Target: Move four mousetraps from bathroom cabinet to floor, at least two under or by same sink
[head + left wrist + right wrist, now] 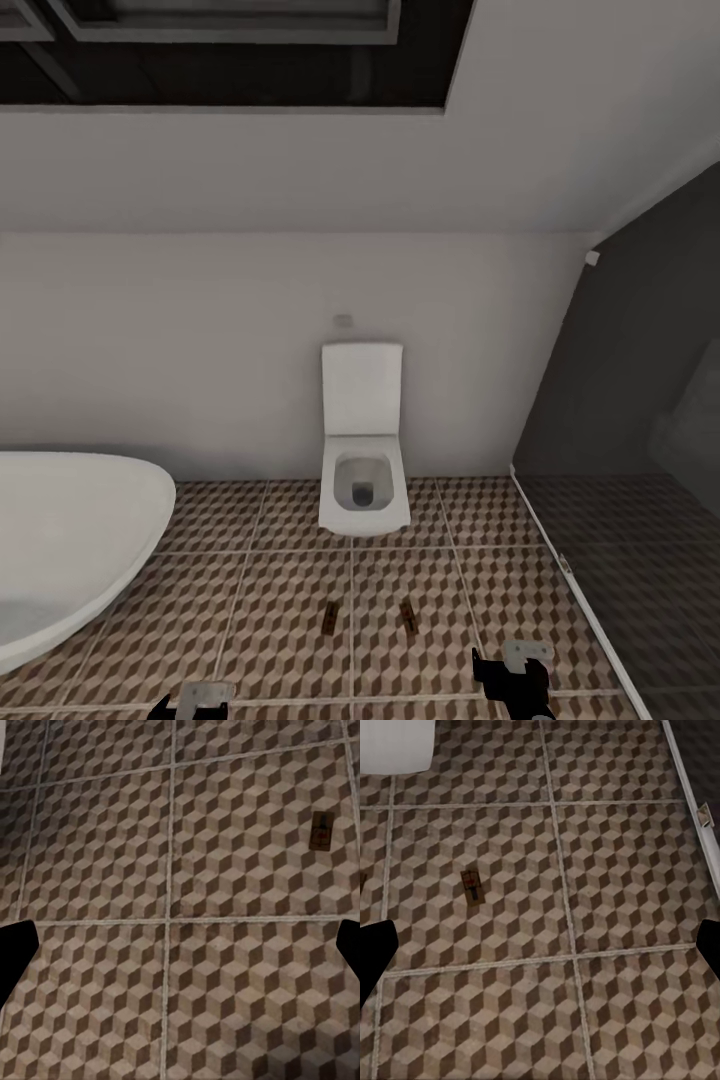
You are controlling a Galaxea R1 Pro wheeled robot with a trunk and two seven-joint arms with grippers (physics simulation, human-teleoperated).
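Observation:
Two mousetraps lie flat on the bathroom floor (280, 590) in front of the toilet, one (330, 618) left of the other (408, 617), about a tile's width apart. The left wrist view shows one mousetrap (322, 829) ahead of my left gripper (180, 952), which is open and holds nothing. The right wrist view shows a mousetrap (472, 886) ahead of my right gripper (540, 949), also open with nothing in it. Both grippers, left (190, 702) and right (512, 682), hang above the tiles at the head view's lower edge. The cabinet and the sink are out of view.
A white toilet (363, 440) stands against the far wall. The white bathtub (70, 540) curves in at the left. A pale threshold strip (570, 580) and a dark glass panel (640, 450) bound the floor on the right.

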